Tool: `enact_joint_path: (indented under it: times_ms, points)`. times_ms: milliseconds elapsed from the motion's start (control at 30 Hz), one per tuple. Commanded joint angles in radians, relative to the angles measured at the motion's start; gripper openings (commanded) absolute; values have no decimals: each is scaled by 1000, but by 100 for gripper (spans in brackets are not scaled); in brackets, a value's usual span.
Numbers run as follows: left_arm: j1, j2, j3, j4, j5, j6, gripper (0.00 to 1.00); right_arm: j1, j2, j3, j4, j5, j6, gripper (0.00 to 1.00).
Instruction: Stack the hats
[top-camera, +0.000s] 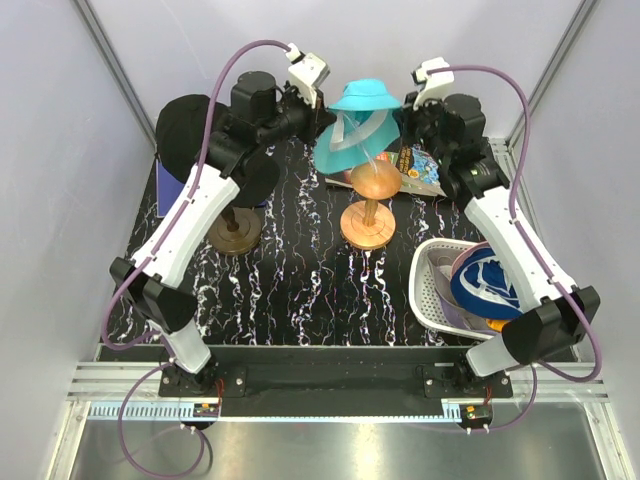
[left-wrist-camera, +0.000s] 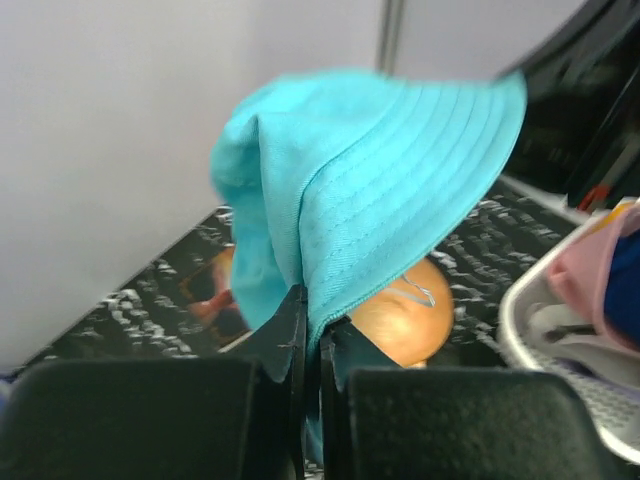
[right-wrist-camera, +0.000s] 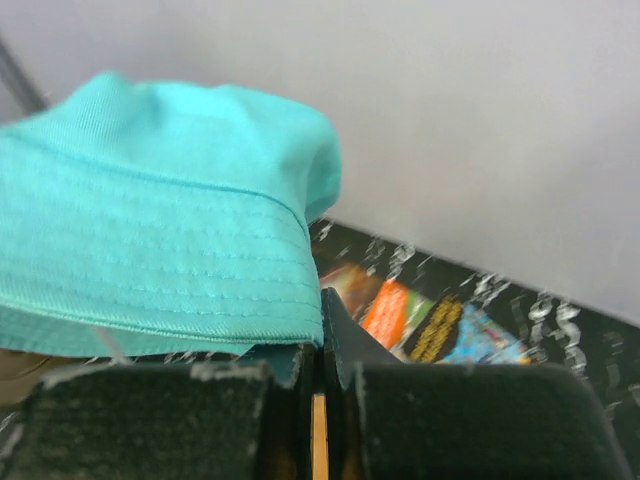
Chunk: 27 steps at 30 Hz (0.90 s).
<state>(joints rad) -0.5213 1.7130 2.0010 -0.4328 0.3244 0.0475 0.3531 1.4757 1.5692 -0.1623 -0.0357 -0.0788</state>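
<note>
A teal bucket hat (top-camera: 360, 97) hangs at the back of the table, stretched between both grippers, over the round head of a wooden stand (top-camera: 372, 180). My left gripper (top-camera: 325, 112) is shut on the hat's (left-wrist-camera: 370, 190) brim at its left side, and the cloth runs down between the jaws (left-wrist-camera: 310, 335). My right gripper (top-camera: 405, 115) is shut on the edge of the hat's (right-wrist-camera: 160, 240) brim at the right, with the brim's corner in the jaws (right-wrist-camera: 318, 345). A black cap (top-camera: 185, 125) sits at the back left. A blue-and-white hat (top-camera: 490, 285) lies in the basket.
A white perforated basket (top-camera: 428, 290) stands at the right front, with a pink hat (left-wrist-camera: 595, 270) also in it. A second wooden stand's base (top-camera: 235, 232) is left of centre. A colourful packet (top-camera: 420, 165) lies at the back right. Grey walls close in the back and sides.
</note>
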Motion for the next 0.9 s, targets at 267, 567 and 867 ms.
enact_joint_path:
  times_ms: [267, 567, 867]
  points:
    - [-74, 105, 84, 191, -429, 311, 0, -59, -10, 34, 196, 348, -298, 0]
    - [-117, 131, -112, 345, -490, 284, 0, -55, -185, -227, 215, 310, -319, 0]
    - [-146, -10, -361, 422, -568, 235, 0, -2, -278, -319, 54, 204, -260, 0]
